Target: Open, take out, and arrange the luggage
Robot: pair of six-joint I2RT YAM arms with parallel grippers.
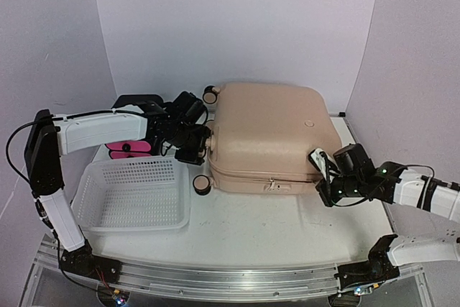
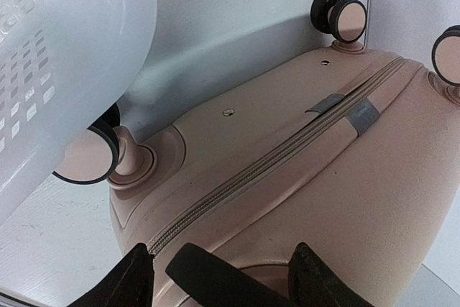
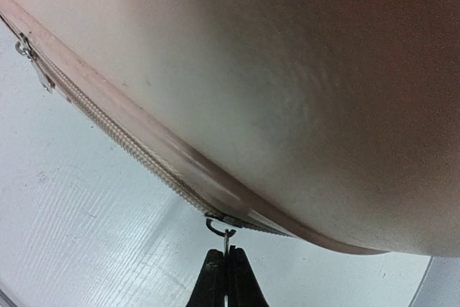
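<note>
Luggage [image 1: 269, 134] zipped shut; right gripper [image 3: 224, 255] tight on zipper pull [image 3: 219, 226], left gripper [image 2: 221, 257] closed on black handle.

Over on the left of the white wood-grain table top [image 1: 251, 231] sits the white mesh plastic basket [image 1: 133, 193], rectangular, opening upward, its near rim close to the table's front edge. Just behind its far rim there's a small black-and-pink box [image 1: 128, 149], only partly in sight, pink showing low down against the black. Along the near edge runs a silver aluminium rail [image 1: 230, 278]. Pale lilac backdrop walls [image 1: 237, 19] close in the back and both sides. In the left wrist view, the basket's rounded corner looms large at upper left, mesh slots plain to see.
</note>
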